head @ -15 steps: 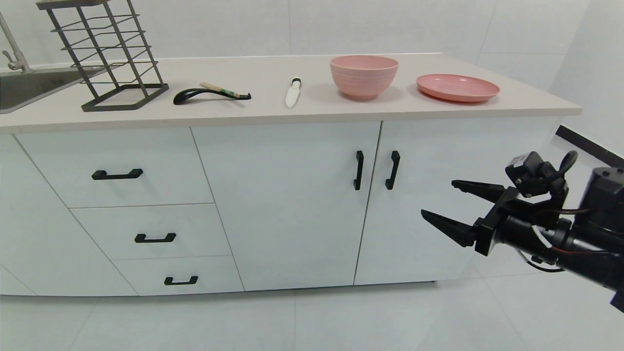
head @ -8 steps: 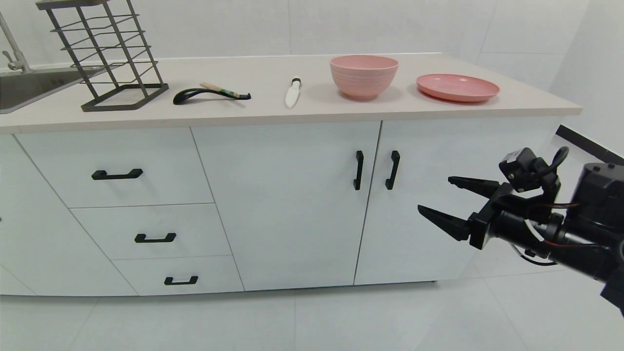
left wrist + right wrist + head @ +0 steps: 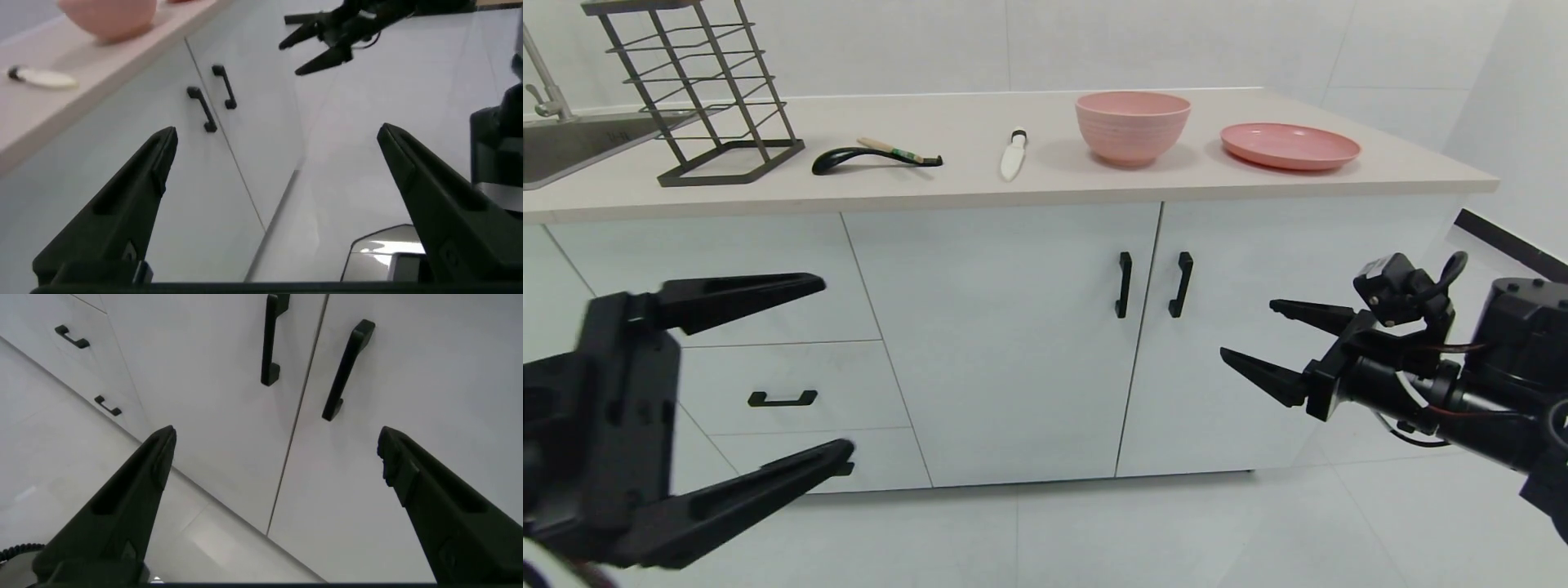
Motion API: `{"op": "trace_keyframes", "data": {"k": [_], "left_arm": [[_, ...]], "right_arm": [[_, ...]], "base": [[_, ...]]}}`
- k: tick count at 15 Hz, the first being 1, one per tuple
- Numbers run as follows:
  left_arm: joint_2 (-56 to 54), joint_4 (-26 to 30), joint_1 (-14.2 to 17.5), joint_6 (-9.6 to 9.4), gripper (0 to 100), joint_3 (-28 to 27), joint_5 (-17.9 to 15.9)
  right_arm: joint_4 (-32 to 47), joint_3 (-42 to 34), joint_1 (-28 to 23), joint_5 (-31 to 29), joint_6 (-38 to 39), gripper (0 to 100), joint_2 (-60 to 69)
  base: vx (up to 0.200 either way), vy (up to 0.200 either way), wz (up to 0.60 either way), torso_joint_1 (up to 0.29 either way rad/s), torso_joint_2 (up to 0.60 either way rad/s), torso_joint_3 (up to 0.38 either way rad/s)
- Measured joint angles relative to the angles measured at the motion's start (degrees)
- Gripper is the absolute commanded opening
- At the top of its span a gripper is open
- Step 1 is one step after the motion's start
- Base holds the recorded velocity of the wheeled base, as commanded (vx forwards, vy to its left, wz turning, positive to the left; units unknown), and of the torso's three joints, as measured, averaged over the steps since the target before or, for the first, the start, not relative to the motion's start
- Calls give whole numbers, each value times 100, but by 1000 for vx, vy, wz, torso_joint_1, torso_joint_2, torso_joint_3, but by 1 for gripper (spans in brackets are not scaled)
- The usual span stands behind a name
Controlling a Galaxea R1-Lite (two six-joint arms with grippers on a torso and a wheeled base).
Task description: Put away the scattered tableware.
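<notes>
On the counter point(image 3: 980, 184) lie a black spoon point(image 3: 849, 157) with a wooden-handled utensil point(image 3: 890, 149) across it and a white knife point(image 3: 1014, 155). To their right stand a pink bowl point(image 3: 1133, 126) and a pink plate point(image 3: 1290, 146). My left gripper point(image 3: 836, 367) hangs open and empty in front of the drawers, well below the counter. My right gripper point(image 3: 1248, 330) is open and empty before the right cabinet door. The left wrist view shows the left gripper point(image 3: 276, 135) open, with the bowl point(image 3: 110, 12) and knife point(image 3: 45, 77) beyond. The right gripper point(image 3: 276, 434) faces the door handles point(image 3: 347, 367).
A black wire rack point(image 3: 698, 90) stands at the counter's left, beside a sink point(image 3: 572, 143). Below are three drawers with black handles point(image 3: 783, 398) and two cabinet doors with vertical handles point(image 3: 1125, 284). Bare tiled floor point(image 3: 1045, 539) lies in front.
My left gripper has come up into the head view at the lower left, open. The right gripper has crept a little left and up.
</notes>
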State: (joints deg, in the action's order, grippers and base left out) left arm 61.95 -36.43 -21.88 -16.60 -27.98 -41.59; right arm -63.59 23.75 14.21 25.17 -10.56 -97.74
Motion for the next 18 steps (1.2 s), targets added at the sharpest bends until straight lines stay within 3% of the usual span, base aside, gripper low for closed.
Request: {"op": "trace_keyframes", "data": {"k": [3,4,9,11,15,18], "left_arm": [[858,-261,-306,-68,100,-11,1069],[1095,-310,-389,-91,100,-22,1187],[1866,-553,-956,-61,100,-226,1223],[2205,-969,-1009,-41,100,-289,1226],[3016,-1853,-1108,-15,100,-532,1170],[3374,-2033,-1351,46,100,-866,1086]], "right_arm": [[-11,-24,-35,13,-11,100,-5],[-11,-27,-39,13,-13,100,-5],[-21,84,-30,66,-46,100,-132],[-32,174,-52,338,-160,100,-221],[-836,411,-261,1101,-327,100,-807],[-1009,664,-345,1265,-372,100,-1276]], "base": [[0,0,0,0,0,0],[0,0,0,0,0,0],[0,0,0,0,0,0],[0,0,0,0,0,0],[0,0,0,0,0,0],[0,0,0,0,0,0]]}}
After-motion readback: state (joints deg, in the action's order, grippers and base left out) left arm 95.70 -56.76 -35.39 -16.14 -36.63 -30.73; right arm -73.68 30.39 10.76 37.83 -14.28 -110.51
